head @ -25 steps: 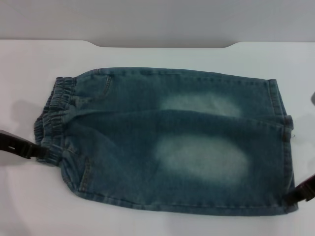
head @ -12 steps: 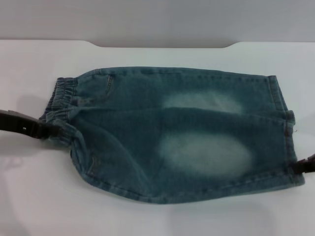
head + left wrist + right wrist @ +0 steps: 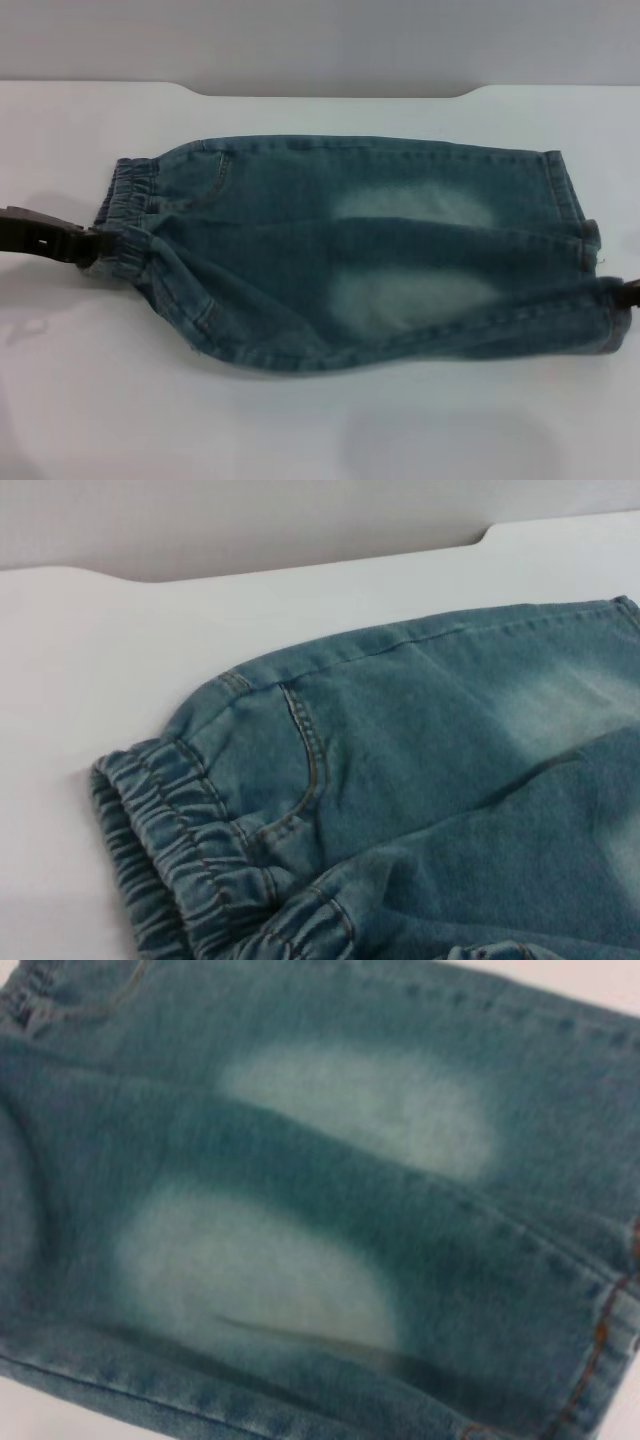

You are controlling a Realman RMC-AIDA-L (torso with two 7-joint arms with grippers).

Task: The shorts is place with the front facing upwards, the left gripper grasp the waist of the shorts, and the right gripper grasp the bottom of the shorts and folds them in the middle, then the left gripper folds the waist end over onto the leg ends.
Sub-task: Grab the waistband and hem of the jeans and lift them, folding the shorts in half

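Note:
The faded denim shorts lie across the white table, with the ruffled waist to the left and the bottom hems to the right. My left gripper is shut on the near corner of the waist and holds it raised. At the right border, my right gripper is shut on the near hem, and the near leg hangs stretched between the two. In the left wrist view the elastic waist and a front pocket seam show. The right wrist view is filled by pale washed denim.
The white table stretches bare in front of the shorts and to both sides. Its far edge, with a shallow notch, meets a grey wall behind.
Both grippers have risen and moved toward the far side, pulling the near edge of the shorts up and inward. The near leg now rolls over toward the far leg.

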